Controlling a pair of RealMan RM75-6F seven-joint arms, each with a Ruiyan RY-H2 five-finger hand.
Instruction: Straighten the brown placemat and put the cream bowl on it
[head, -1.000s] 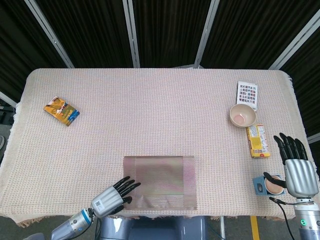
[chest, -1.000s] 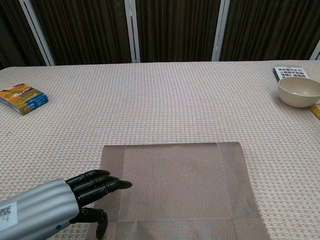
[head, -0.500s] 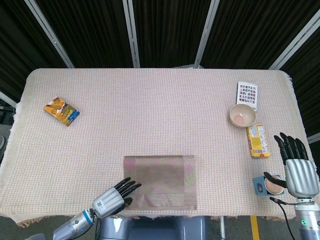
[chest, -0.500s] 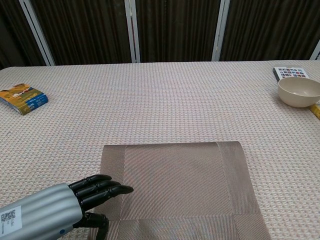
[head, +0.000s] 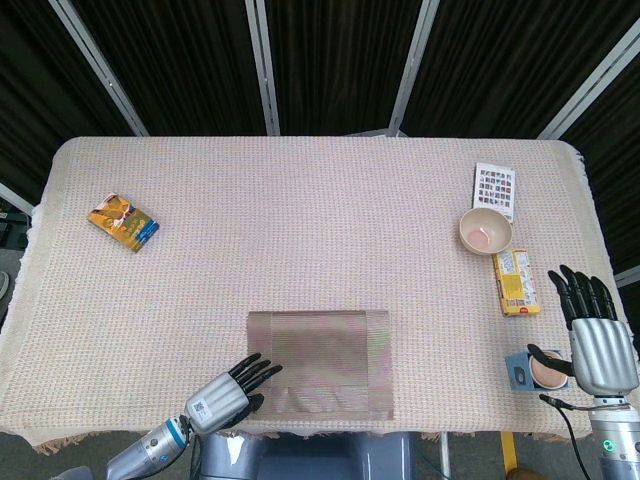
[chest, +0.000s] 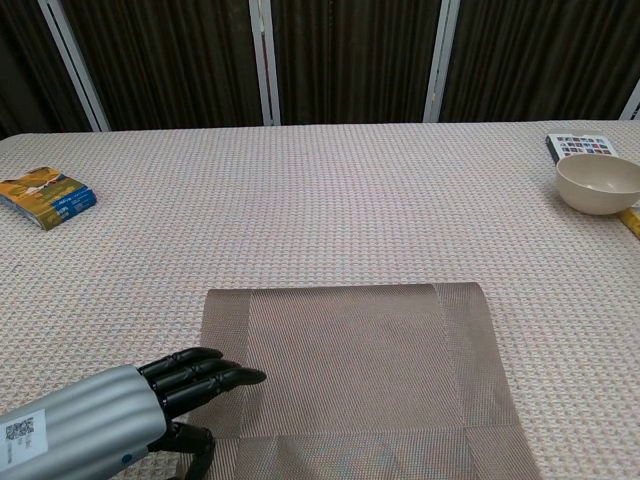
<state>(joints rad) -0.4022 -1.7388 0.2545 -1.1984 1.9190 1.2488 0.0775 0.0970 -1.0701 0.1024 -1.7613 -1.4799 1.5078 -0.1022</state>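
Note:
The brown placemat (head: 320, 362) (chest: 350, 385) lies flat and square to the table's front edge, near the middle. My left hand (head: 230, 392) (chest: 175, 385) rests at its front left corner, fingers stretched out over the mat's edge, holding nothing. The cream bowl (head: 485, 231) (chest: 598, 184) stands upright at the right side of the table, far from the mat. My right hand (head: 594, 330) hovers at the table's front right edge, fingers spread, empty, well in front of the bowl.
A white patterned card (head: 495, 187) lies behind the bowl, a yellow packet (head: 515, 282) in front of it. A small blue-rimmed object (head: 530, 370) sits by my right hand. A colourful food packet lies at the far left.
My left hand has stayed where it was. The mat, the bowl and my right hand have not moved.

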